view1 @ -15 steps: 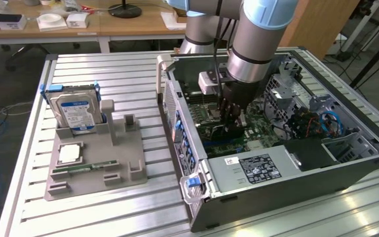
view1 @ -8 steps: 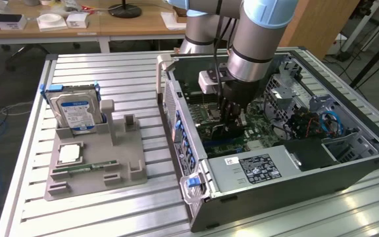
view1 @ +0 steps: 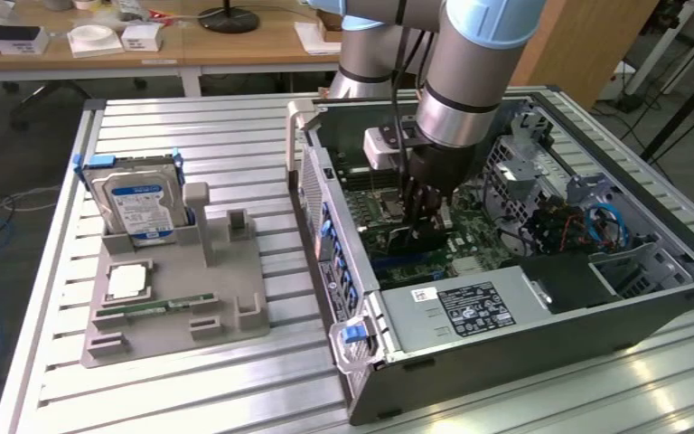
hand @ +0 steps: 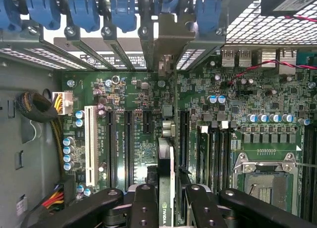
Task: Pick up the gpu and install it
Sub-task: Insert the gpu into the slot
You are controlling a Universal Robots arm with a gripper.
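Over the motherboard [hand: 129, 89], the hand [hand: 166, 193] is releasing the gpu [hand: 166, 149]; thin green card seen edge-on, silver end bracket [hand: 171, 37].

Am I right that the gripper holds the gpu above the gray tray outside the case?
Not quite: the gripper is releasing the gpu inside the case, above the motherboard, as the wrist view shows.

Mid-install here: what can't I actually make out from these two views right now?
1. Seating: in the wrist view the gpu stands edge-on and hides where it meets the motherboard, so contact cannot be told.
2. Exterior view: the arm and end effector hide the gpu's lower edge.
3. Wrist view: the end effector's fingers are cut off by the picture's edge.
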